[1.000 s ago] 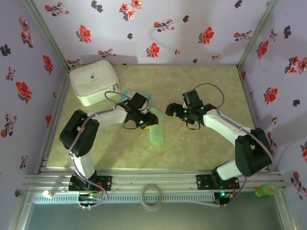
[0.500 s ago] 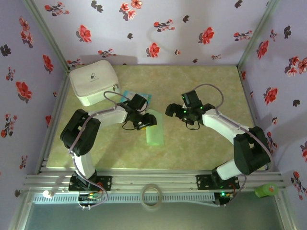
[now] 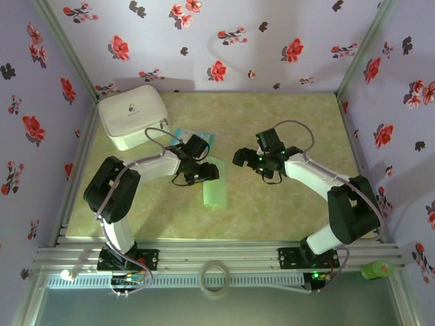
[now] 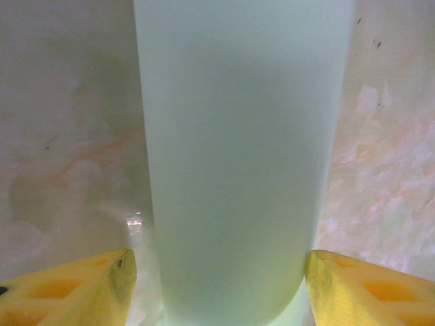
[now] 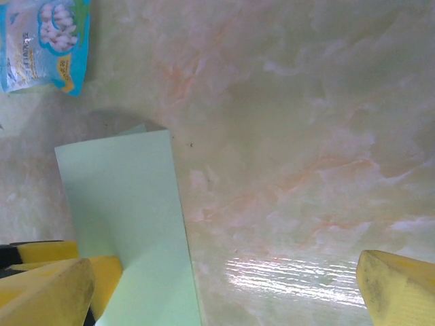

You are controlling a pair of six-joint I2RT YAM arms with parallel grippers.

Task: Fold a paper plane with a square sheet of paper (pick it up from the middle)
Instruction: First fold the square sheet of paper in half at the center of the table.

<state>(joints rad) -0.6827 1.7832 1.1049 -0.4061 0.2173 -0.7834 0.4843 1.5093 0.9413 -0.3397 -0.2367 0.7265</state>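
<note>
**Top external view.** The square sheet of paper (image 3: 215, 188), creased into a narrow pale green strip, is lying near the middle of the table (image 3: 292, 115), running toward the near edge. The left gripper (image 3: 206, 172) is sitting over the strip's far end. The right gripper (image 3: 239, 157) is hovering near it on the right, apart from the paper. A white pouch (image 3: 132, 115) is resting in the far left corner, and a small blue-and-white packet (image 3: 185, 134) is lying between the pouch and the left gripper.

**Left wrist view.** The yellow fingers (image 4: 75, 288) are standing wide, straddling the strip across its width. A sliver of table is showing beside the left finger. The right finger may be touching the paper's edge, but blur is making this uncertain.

**Right wrist view.** The fingers (image 5: 401, 285) are spreading wide over bare table, gripping nothing, and the strip is lying at lower left.
</note>
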